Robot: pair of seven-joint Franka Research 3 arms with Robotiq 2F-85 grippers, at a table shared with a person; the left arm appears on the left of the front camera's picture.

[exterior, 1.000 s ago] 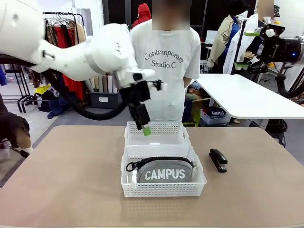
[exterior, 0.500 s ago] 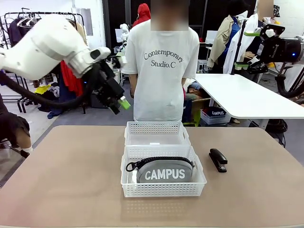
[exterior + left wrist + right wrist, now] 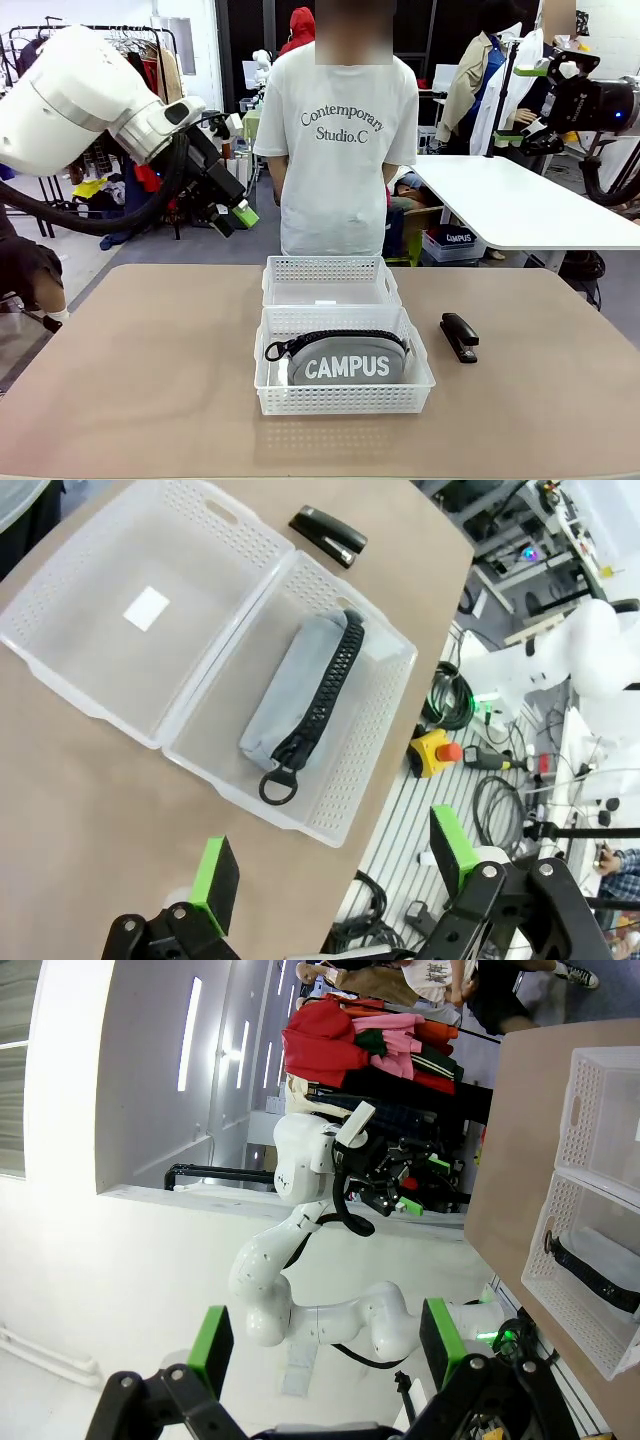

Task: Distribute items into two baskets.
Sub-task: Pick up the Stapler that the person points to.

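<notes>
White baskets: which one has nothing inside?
The far white plastic lattice basket, nearest the person, is empty but for a white sticker; the near matching basket holds the grey fabric CAMPUS zip pouch.

Left arm [image 3: 70, 100]: rounded glossy white shell, thick black cable [image 3: 100, 228] looping beneath. Left gripper [image 3: 333, 865]: black angular linkage, silver screws at the joints, bright green pads [image 3: 213, 880]. Person [image 3: 345, 150]: white short-sleeved T-shirt [image 3: 340, 190] printed "Contemporary Studio.C".

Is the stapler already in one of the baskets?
No, the black stapler lies on the bare table, apart from and to the right of the near basket that holds the grey pouch.
</notes>
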